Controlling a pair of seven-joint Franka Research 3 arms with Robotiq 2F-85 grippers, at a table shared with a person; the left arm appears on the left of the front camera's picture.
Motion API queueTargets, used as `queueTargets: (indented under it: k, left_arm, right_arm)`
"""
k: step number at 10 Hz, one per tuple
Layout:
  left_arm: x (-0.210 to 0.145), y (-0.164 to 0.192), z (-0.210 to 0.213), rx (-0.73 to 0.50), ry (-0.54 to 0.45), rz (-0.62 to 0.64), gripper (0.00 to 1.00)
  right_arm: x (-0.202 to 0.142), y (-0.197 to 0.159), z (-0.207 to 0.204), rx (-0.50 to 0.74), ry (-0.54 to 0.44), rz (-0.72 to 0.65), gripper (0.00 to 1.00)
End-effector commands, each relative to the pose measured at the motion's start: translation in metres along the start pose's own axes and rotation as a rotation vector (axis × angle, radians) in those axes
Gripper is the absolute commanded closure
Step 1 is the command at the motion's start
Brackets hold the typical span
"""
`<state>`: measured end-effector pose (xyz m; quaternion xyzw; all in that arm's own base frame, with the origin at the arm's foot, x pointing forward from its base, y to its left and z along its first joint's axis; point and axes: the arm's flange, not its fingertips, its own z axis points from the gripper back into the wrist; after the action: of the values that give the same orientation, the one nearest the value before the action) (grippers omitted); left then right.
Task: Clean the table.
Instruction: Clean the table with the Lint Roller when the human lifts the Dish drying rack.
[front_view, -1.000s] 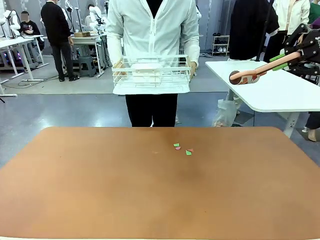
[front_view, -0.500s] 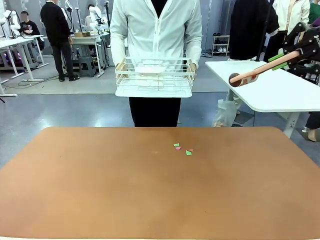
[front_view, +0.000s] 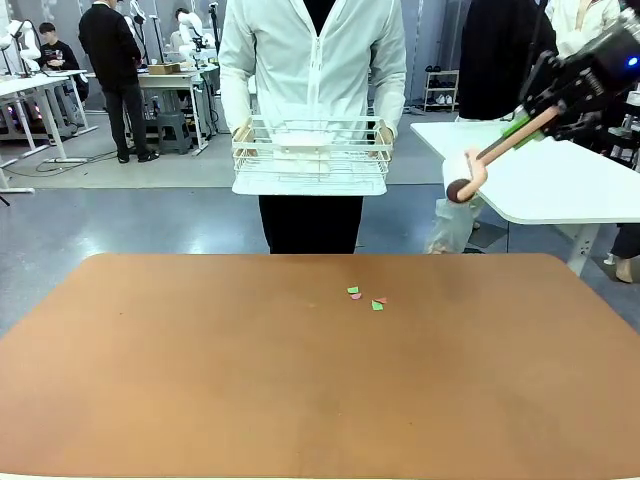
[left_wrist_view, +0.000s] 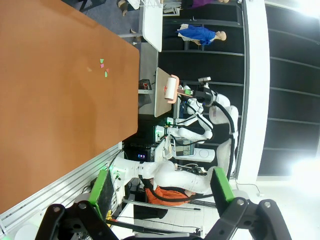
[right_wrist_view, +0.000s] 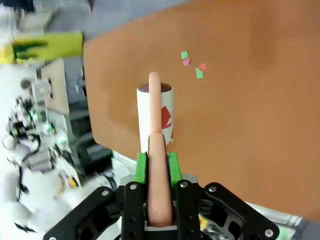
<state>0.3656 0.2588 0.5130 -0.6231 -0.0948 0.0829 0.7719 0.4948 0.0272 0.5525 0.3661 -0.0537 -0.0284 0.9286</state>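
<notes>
Scraps (front_view: 377, 305) dot matte reddish-brown table (front_view: 200, 380); right gripper (right_wrist_view: 157, 162) clamps lint roller (right_wrist_view: 155, 112), left gripper (left_wrist_view: 162, 187) gapes.

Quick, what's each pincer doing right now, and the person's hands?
Left pincer: open, empty.
Right pincer: closed on the lint roller handle.
Person's hands: holding the wire rack.

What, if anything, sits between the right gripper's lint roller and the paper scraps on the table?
Nothing visible. The right gripper, jaws shut on the lint roller, hangs high at the right of the table. Bare top lies around the paper scraps. The person holding the white rack stands beyond the far edge.
</notes>
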Motion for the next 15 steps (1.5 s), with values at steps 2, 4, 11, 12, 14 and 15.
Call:
queueTargets:
  k: [2,4,11,12,14,15]
  left_arm:
    - [-0.002,-0.002,0.002,-0.005,-0.004,0.0,0.0]
    - [-0.002,-0.002,0.002,-0.005,-0.004,0.0,0.0]
    - [-0.002,-0.002,0.002,-0.005,-0.004,0.0,0.0]
    - [-0.002,-0.002,0.002,-0.005,-0.004,0.0,0.0]
    - [-0.002,-0.002,0.002,-0.005,-0.004,0.0,0.0]
    - [-0.002,-0.002,0.002,-0.005,-0.004,0.0,0.0]
  right_arm:
    - [0.017,-0.023,-0.021,0.11,0.133,0.182,0.79]
    - [-0.001,-0.057,-0.036,0.197,0.119,0.152,0.79]
    - [-0.01,-0.113,-0.076,0.178,0.028,0.017,0.79]
    - [-0.01,-0.113,-0.076,0.178,0.028,0.017,0.79]
    - [-0.01,-0.113,-0.076,0.178,0.028,0.017,0.79]
    - [-0.01,-0.113,-0.076,0.178,0.028,0.017,0.79]
